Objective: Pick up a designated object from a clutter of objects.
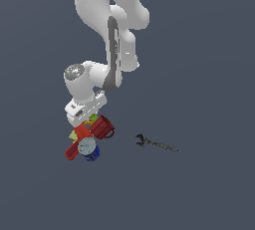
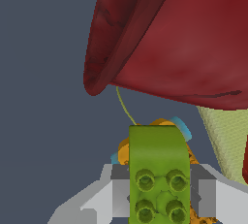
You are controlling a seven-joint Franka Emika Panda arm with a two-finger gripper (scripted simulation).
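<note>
One arm reaches down over one heap of small things, and one dark wrench [image 1: 156, 144] lies alone on the table [image 1: 209, 184], well apart from the heap toward the exterior view's right. In the clutter [image 1: 89, 137] the exterior view lets me count one dark red mug [image 1: 103, 127], one red bar [image 1: 74, 149], one blue can [image 1: 90, 150] with a round grey-white top, and a pale yellow piece [image 1: 73, 135] at the edge. The claw [image 2: 159, 196] is closed about halfway onto one lime-green block [image 2: 158, 169], its two grey fingers [image 2: 120, 189] pressed against the block's opposite sides; four round studs show on the block's near face. The block sits at the heap's upper side, just beside the mug, whose rim fills much of the wrist view. Behind the block, orange and light blue bits peek out, too hidden to identify. In the exterior view the claw's fingertips are lost among the heap, and the green block is only a speck.
</note>
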